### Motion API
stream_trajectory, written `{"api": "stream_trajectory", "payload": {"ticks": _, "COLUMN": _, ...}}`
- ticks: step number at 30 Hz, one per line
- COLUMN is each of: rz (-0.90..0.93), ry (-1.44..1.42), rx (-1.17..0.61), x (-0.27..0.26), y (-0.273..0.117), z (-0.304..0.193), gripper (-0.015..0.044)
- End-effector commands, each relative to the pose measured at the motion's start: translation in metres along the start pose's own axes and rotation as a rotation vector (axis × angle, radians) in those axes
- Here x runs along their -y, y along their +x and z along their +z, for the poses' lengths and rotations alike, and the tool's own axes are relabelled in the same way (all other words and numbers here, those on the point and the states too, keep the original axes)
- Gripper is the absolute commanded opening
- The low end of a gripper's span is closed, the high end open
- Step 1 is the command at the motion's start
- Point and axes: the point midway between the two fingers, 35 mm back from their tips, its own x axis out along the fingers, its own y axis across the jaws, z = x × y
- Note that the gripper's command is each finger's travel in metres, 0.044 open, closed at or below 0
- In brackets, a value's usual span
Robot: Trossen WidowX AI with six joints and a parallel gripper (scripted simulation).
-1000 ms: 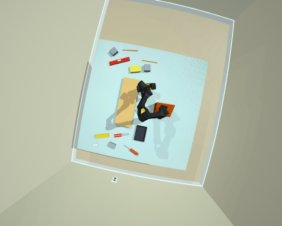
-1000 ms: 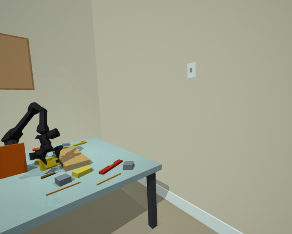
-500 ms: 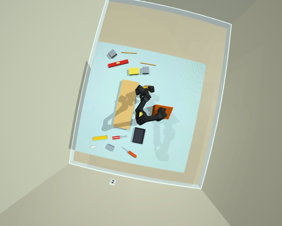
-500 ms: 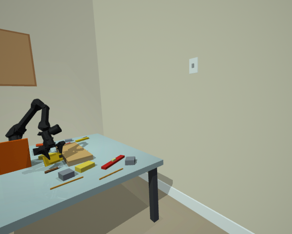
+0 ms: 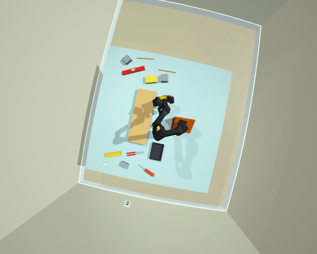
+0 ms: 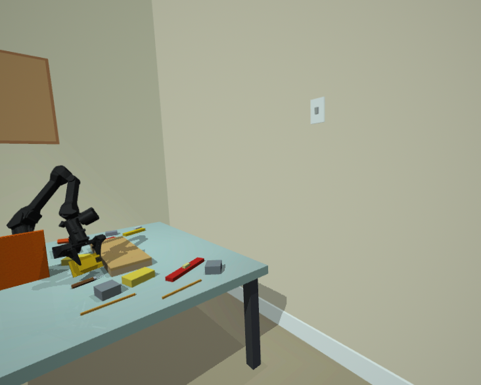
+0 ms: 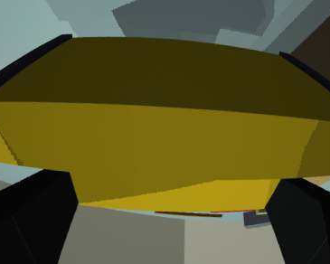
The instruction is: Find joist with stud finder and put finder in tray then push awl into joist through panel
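My gripper [image 5: 162, 99] [image 6: 87, 260] [image 7: 175, 169] is shut on the yellow stud finder [image 5: 163, 97] [image 6: 84, 269] [image 7: 170, 140], which spans the wrist view and looks tilted in the exterior view. It is low beside the long edge of the tan floor panel [image 5: 143, 101] [image 6: 127, 257], off the panel's top; contact with the table cannot be told. A brown-handled tool [image 6: 83, 282] that looks like the awl lies just beyond it, its handle partly showing in the top view. The dark tray [image 5: 156, 151] holds nothing visible. No hole shows in the panel; arm and shadows cover part.
An orange upright board [image 5: 191, 124] [image 6: 19, 260] stands near the arm's base. Another yellow object [image 5: 158, 127] lies under the arm. A yellow block [image 5: 150, 79] [image 6: 138, 276], grey blocks and a red level [image 5: 138, 68] [image 6: 191, 265] lie beyond the panel. Pliers [image 5: 131, 153] and an orange-handled tool [image 5: 149, 172] lie near the tray.
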Motion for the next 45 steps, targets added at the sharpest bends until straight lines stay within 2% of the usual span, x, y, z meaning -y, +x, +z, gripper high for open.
{"api": "stream_trajectory", "payload": {"ticks": 1, "rz": 0.005, "ry": 0.005, "rx": -0.029, "x": -0.0007, "y": 0.0004, "z": -0.0004, "gripper": 0.0}}
{"api": "stream_trajectory", "payload": {"ticks": 45, "rz": 0.008, "ry": 0.008, "rx": -0.278, "x": -0.0012, "y": 0.0014, "z": 0.0081, "gripper": 0.0}}
